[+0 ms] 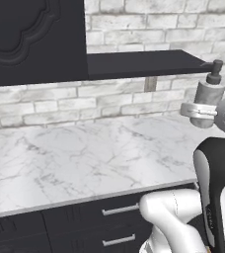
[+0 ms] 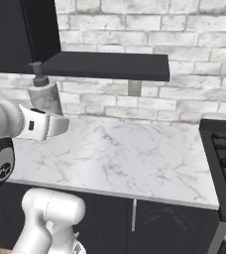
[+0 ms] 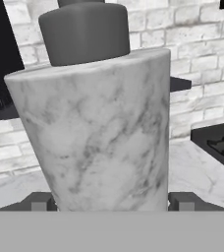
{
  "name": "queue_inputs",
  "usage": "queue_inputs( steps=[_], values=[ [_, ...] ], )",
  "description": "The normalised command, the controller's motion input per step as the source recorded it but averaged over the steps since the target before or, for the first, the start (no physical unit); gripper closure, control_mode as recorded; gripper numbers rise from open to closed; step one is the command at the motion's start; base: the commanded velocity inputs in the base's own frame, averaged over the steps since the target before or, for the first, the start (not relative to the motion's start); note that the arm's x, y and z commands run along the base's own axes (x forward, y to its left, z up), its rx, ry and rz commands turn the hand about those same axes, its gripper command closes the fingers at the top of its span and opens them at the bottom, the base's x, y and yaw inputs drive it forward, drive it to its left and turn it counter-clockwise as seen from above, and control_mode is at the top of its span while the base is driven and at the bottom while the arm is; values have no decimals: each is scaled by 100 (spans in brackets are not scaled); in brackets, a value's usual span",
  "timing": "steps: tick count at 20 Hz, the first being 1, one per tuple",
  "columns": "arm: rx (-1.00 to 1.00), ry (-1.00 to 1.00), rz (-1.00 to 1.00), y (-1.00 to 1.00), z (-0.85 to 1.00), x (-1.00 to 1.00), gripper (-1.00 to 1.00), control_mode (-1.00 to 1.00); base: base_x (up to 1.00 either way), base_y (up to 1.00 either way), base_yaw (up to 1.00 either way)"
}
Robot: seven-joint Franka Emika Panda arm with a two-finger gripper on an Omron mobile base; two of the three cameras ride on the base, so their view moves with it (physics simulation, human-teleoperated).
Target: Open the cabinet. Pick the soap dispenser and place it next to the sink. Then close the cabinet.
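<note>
White brick backs a marble worktop under the cabinet, whose door stands shut beside a bare shelf board. Clear of that shelf and above the worktop, the soap dispenser hangs upright in the gripper, jaws clamped on its lower body. It looks rigid, smooth and likely slippery, top-heavy with its pump head. A hold low around the cylinder seems right, never at the pump.

soap dispenser above counter
</note>
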Motion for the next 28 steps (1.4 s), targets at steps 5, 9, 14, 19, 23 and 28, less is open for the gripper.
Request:
queue_inputs(
  steps=[5,9,14,19,23,28],
  values=[
    [0,0,0,0,0,0,100,100,0,-46,-23],
    [0,0,0,0,0,0,100,100,-12,-56,-49],
    [0,0,0,0,0,0,100,100,-48,-67,-63],
    [0,0,0,0,0,0,100,100,-45,-21,-81],
    [0,0,0,0,0,0,100,100,-41,-1,-87],
    [0,0,0,0,0,0,100,100,-34,-7,-91]
  ],
)
